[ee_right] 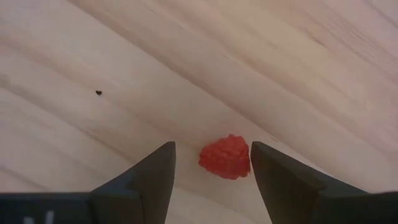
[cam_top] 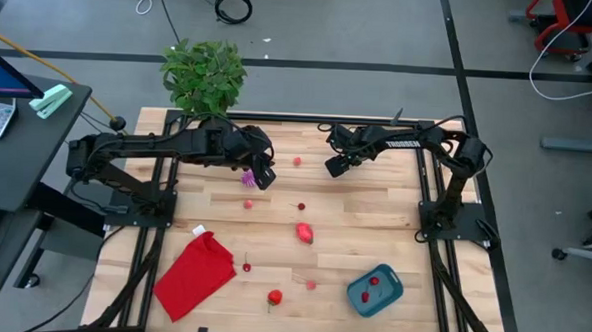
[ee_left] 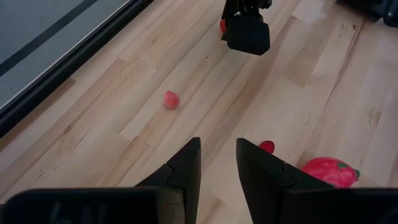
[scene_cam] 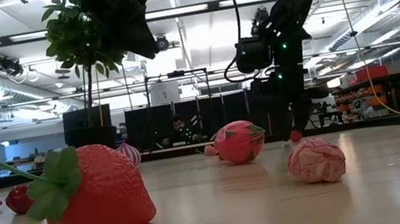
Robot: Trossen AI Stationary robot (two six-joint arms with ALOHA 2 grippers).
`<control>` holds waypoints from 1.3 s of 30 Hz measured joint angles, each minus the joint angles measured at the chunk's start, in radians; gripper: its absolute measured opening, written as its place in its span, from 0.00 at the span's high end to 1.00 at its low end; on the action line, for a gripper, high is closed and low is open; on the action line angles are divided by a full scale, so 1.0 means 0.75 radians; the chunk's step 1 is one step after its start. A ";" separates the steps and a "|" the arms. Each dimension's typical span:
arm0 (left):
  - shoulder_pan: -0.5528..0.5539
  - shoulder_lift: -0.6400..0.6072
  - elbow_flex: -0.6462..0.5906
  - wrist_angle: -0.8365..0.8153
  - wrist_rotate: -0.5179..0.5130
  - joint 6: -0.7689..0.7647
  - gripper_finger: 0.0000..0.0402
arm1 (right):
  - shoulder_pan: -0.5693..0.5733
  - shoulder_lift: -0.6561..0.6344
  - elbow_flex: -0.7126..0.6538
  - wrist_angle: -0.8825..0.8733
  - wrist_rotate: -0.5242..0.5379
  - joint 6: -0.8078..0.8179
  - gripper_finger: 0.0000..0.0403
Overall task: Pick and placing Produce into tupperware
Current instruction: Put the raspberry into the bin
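A small red raspberry [ee_right: 226, 157] lies on the wooden table [cam_top: 374, 219] between the spread fingers of the right gripper [ee_right: 211, 163]; whether the finger beside it touches it cannot be told. In the high view that right gripper [cam_top: 333, 168] sits far from the teal tupperware [cam_top: 375, 292], up toward the potted plant [cam_top: 205, 74], with its arm folded back from a base at the table's right edge and the forearm reaching across toward the plant.

The tupperware rests near the table's front edge — two small red pieces [cam_top: 373, 282] lie inside it. Just beside it toward the red cloth [cam_top: 195, 274] lies a pale pink piece [cam_top: 311, 284], then a strawberry [cam_top: 274, 297] and a cherry [cam_top: 247, 267] next to the cloth. A larger pink-red fruit [cam_top: 304, 231] lies between the tupperware and the plant, with smaller pink and red bits [cam_top: 247, 204] scattered beyond it.

The left gripper [cam_top: 263, 175] hangs above the table on the plant's side, its arm stretched out level from the left edge. Its fingers [ee_left: 184, 168] stand slightly parted with nothing between them. A purple piece [cam_top: 247, 177] sits just beside it.
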 joint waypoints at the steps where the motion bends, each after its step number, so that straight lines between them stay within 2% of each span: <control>1: 0.000 0.000 0.000 0.000 0.000 -0.001 0.73 | 0.000 0.000 0.000 0.000 0.003 0.000 0.46; 12: 0.000 0.000 0.000 0.000 0.000 -0.001 0.73 | 0.000 0.000 0.000 -0.002 0.009 0.005 0.50; 21: 0.000 0.000 0.000 0.000 0.000 0.000 0.73 | 0.001 -0.012 -0.078 0.017 0.005 0.041 0.51; 24: 0.000 0.000 0.000 0.000 0.000 0.001 0.73 | 0.003 -0.011 -0.082 0.034 0.039 0.049 0.51; 39: 0.000 0.000 0.000 0.000 0.000 0.001 0.73 | 0.003 -0.005 -0.085 0.098 0.034 0.046 0.53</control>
